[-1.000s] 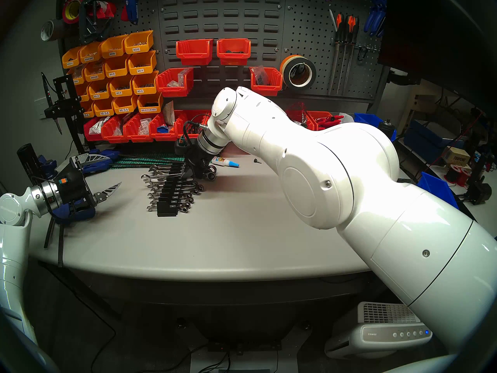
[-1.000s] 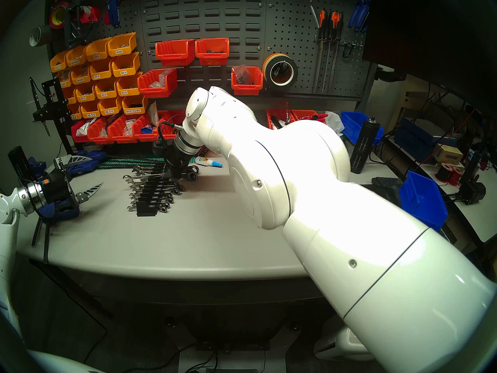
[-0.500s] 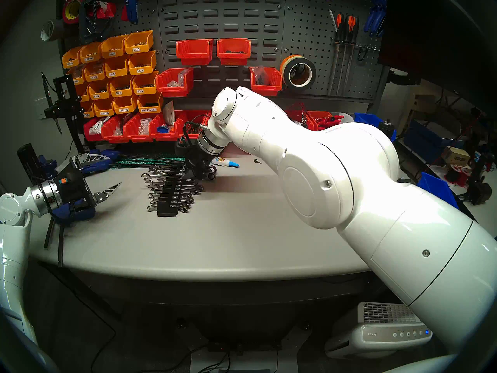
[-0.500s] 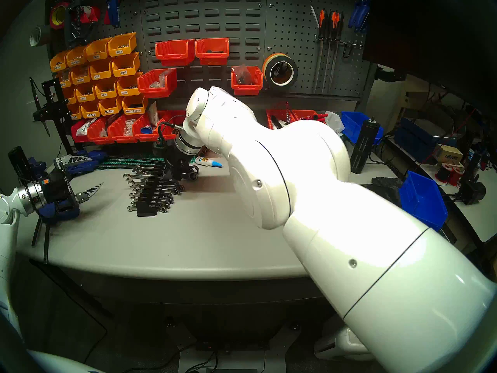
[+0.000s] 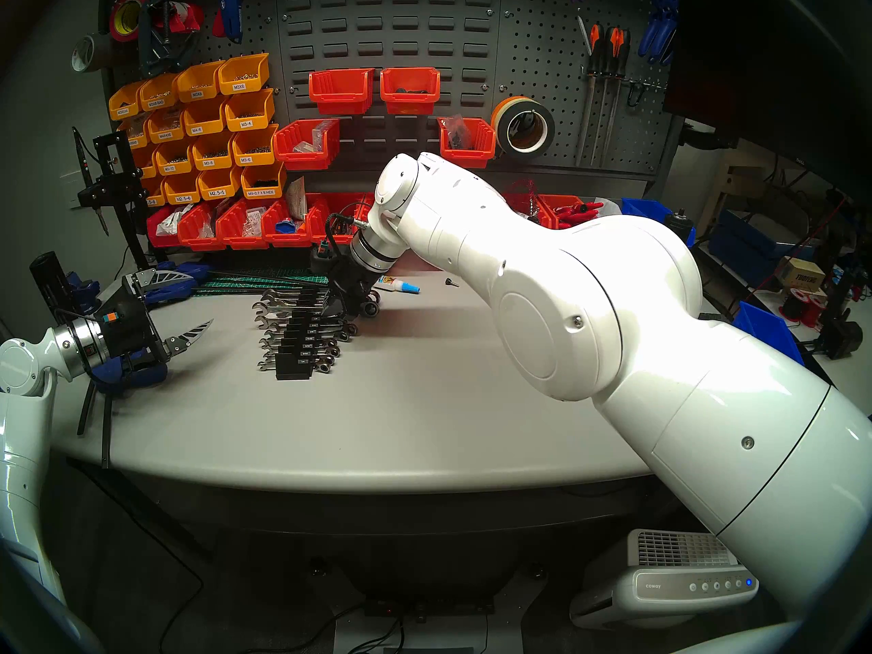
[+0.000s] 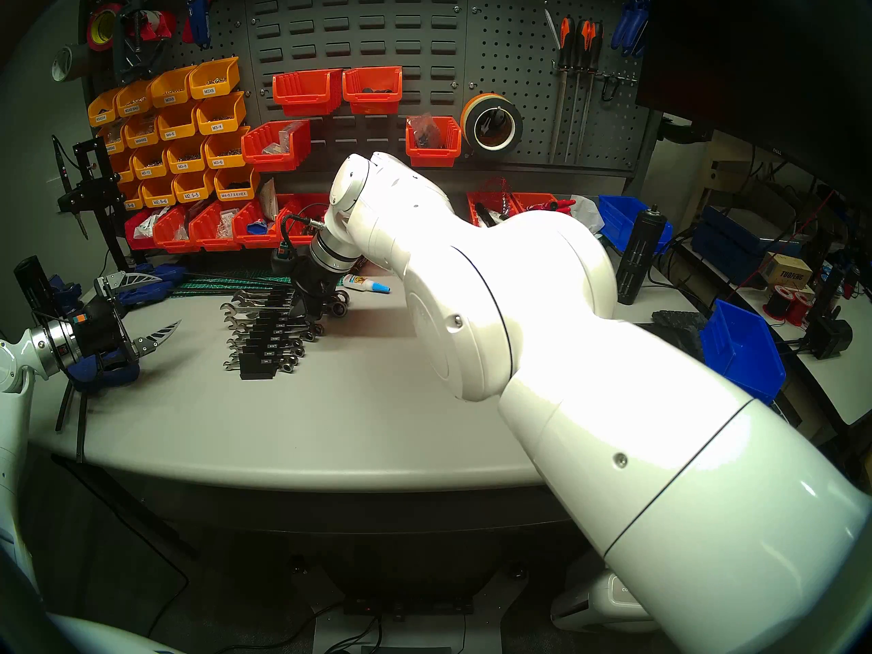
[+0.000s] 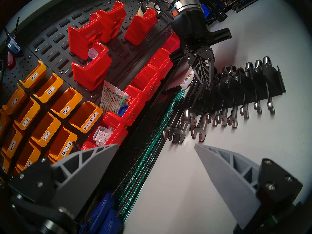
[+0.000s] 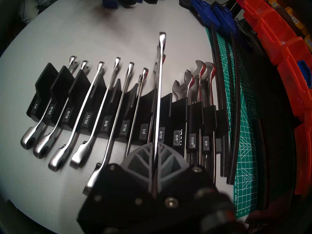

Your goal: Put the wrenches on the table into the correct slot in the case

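Note:
The black stepped rack (image 5: 295, 351) stands on the grey table (image 5: 377, 426) with several chrome wrenches in its grooves. It also shows in the right wrist view (image 8: 148, 100) and the left wrist view (image 7: 270, 80). My right gripper (image 8: 156, 149) is shut on a long chrome wrench (image 8: 159, 86). It holds the wrench on edge over the groove at the 9/16 label, and I cannot tell whether the wrench is seated. In the head view the right gripper (image 5: 330, 306) is at the rack's far end. My left gripper (image 5: 188, 304) is open and empty, to the left of the rack.
A green cutting mat (image 8: 244, 110) with black rods (image 8: 221, 76) lies just behind the rack. Behind it stand red bins (image 5: 245, 228). A glue bottle (image 5: 398, 286) and a small screw (image 5: 452, 282) lie right of the gripper. Blue clamps (image 5: 137, 374) lie under my left gripper.
My right gripper has shifted slightly to the right and back over the rack's far end, with the wrench in it. The left arm has not moved.

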